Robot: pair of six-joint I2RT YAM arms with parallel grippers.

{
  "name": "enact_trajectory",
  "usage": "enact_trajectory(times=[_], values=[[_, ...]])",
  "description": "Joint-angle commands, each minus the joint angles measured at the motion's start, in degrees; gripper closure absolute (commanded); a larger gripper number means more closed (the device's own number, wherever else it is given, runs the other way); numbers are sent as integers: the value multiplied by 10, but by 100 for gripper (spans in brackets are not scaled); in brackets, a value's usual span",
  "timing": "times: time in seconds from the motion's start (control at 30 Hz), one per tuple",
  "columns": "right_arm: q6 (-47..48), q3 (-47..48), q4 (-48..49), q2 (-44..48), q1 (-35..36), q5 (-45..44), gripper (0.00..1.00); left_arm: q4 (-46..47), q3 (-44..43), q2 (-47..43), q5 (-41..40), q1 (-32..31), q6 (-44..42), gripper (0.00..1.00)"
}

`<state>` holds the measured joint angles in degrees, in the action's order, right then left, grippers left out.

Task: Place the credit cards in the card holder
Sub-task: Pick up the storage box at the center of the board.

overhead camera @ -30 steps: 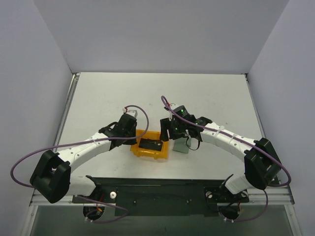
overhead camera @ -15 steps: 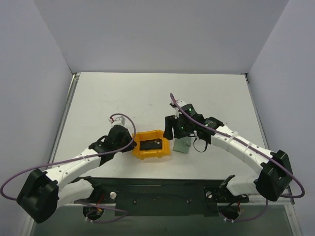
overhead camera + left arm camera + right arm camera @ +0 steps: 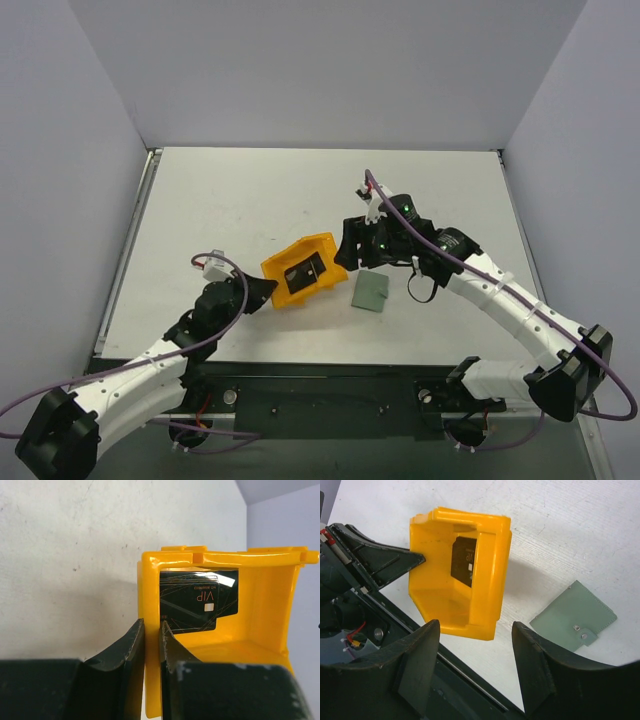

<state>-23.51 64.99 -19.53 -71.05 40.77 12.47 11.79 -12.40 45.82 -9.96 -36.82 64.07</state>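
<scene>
Black credit cards (image 3: 192, 605), the top one marked VIP, lie against the floor of a tilted orange bin (image 3: 318, 252). My left gripper (image 3: 151, 635) is shut on the bin's left side wall, with one finger inside and one outside. In the top view the left gripper (image 3: 268, 290) holds the bin's near-left corner. The card holder (image 3: 371, 292), a sage-green wallet folded shut with its snap tab showing, lies flat on the table just right of the bin. My right gripper (image 3: 476, 635) hangs open above the bin (image 3: 460, 590) and the card holder (image 3: 572, 617), holding nothing.
The table's near edge and the black base rail (image 3: 465, 680) run just below the bin. The grey table (image 3: 250, 200) stretches behind, with purple walls on three sides.
My left arm has risen a little and turned, lifting and tilting the orange bin with it. The right gripper has moved up, uncovering the card holder.
</scene>
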Motion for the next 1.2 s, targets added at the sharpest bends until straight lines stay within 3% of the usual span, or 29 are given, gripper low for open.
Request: enact_trajectory(times=[0.0,0.13,0.37,0.7,1.03,1.17], values=[[37,65,-48,-15,-1,46,45,116,12,-31,-61,-8,4,100],[65,118,-85,-46,30,22,48,99,-2,-33,-142,-29,-39,100],[93,171,-92,-107,109,-45,52,73,-28,-37,-300,-119,-106,100],[83,188,-54,-211,139,-123,53,-11,-59,-28,-500,-217,-54,100],[123,219,-25,-284,170,-200,50,31,-52,0,-539,-247,-53,100],[102,209,-10,-251,171,-245,49,78,-24,-38,-530,-239,-78,100]])
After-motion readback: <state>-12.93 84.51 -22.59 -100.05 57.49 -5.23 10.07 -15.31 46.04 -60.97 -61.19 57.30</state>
